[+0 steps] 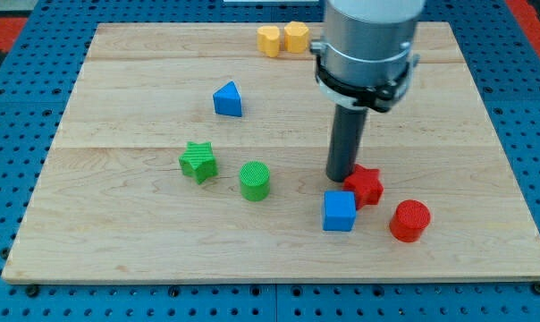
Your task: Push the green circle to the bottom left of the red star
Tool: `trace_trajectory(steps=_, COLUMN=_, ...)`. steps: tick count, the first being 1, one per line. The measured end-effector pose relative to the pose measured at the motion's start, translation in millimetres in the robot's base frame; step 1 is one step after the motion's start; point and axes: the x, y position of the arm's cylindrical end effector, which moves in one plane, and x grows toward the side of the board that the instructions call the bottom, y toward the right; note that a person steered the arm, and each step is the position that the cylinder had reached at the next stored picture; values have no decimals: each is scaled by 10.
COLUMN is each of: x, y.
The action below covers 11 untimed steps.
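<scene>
The green circle (254,180) stands on the wooden board left of centre, toward the view's bottom. The red star (365,185) lies to its right, touching the blue cube (339,211) at its lower left. My tip (339,176) rests on the board just left of the red star's upper edge, touching or nearly touching it. The tip is well to the right of the green circle, about a hundred pixels away.
A green star (198,161) sits just left of the green circle. A blue triangle (227,99) lies above them. A red cylinder (409,221) stands right of the blue cube. Two yellow blocks (282,38) sit at the board's top edge.
</scene>
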Motion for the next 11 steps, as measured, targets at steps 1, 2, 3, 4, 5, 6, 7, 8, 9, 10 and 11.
trace_trajectory(steps=1, x=99, y=138)
trace_trajectory(steps=2, x=-132, y=-182)
trace_trajectory(steps=3, x=-542, y=-864)
trace_trajectory(steps=4, x=-357, y=-1310)
trace_trajectory(steps=5, x=-73, y=-1118)
trace_trajectory(steps=6, x=-73, y=-783)
trace_trajectory(steps=7, x=-33, y=-1248)
trace_trajectory(steps=8, x=284, y=-924)
trace_trajectory(steps=9, x=351, y=-228)
trace_trajectory(steps=10, x=289, y=-349)
trace_trajectory(steps=11, x=298, y=-1199)
